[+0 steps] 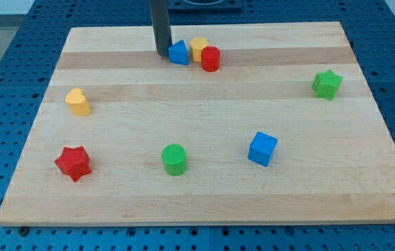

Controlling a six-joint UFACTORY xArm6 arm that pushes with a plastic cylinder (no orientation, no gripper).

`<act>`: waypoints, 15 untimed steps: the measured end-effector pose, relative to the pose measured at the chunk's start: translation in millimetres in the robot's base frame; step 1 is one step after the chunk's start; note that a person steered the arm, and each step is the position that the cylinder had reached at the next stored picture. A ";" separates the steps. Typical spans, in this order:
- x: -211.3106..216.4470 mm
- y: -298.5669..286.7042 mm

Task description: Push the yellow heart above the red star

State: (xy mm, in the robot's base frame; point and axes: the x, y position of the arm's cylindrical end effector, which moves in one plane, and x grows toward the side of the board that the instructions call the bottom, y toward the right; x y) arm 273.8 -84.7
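Already the yellow heart [77, 102] sits toward the view's top from the red star [73, 163] on the wooden surface [204, 188], near it but apart and roughly in line, so by my judgement little or nothing is left beyond perhaps a small nudge. My tip [163, 52] is well apart from both, at the view's top, just beside the blue triangular block [178, 53]. There is no claw to report on this rod; its upper part is cut off, and the yellow block [198, 47] behind the red cylinder [210, 59] is partly hidden, its shape unclear.
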 end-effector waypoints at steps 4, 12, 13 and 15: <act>10.1 -76.4; 132.7 -159.0; 203.3 -159.0; 233.4 -159.4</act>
State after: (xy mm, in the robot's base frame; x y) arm 507.2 -244.0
